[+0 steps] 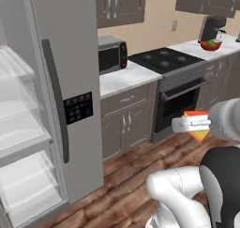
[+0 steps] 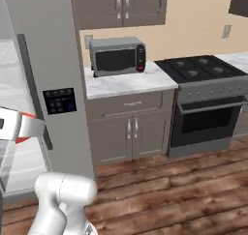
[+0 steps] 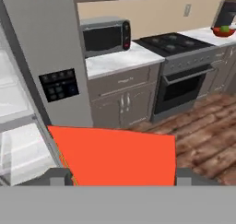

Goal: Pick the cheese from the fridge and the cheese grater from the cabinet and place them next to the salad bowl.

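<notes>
Red rind fills the lower middle of the hand view: the cheese (image 3: 117, 156) sits clamped between the two dark finger tips of the gripper (image 3: 120, 176), one tip at each lower corner of the wedge. From the left base view the same wedge (image 1: 198, 126) shows as a small yellow-orange point with a red top edge, held in the air by the gripper (image 1: 196, 124) above the wooden floor (image 1: 124, 175), with nothing beneath it but the boards. In the right base view the gripper (image 2: 26, 129) appears at the left edge, with a sliver of red beside it.

Just behind and to the left of the gripper stands the fridge (image 1: 70, 81), tall and grey, one door open to show clear glass shelves (image 1: 21, 138), the other door shut with a long black handle (image 1: 55, 98) and a dark control panel (image 1: 78, 107).

Beyond the gripper, past the floor, runs a grey cabinet base (image 2: 130, 127) with silver handles under a white marble counter (image 2: 127, 81). A grey microwave (image 2: 117, 55) sits on that counter, beside the fridge. To the right of it is a black stove (image 1: 176, 81) with a glass oven door below.

Farthest off, up and to the right of the gripper, the salad bowl (image 1: 210, 45) rests on the far counter, red with green inside, just in front of a dark coffee machine (image 1: 212, 27). Dark wall cabinets (image 1: 119, 5) hang above against a tan wall.
</notes>
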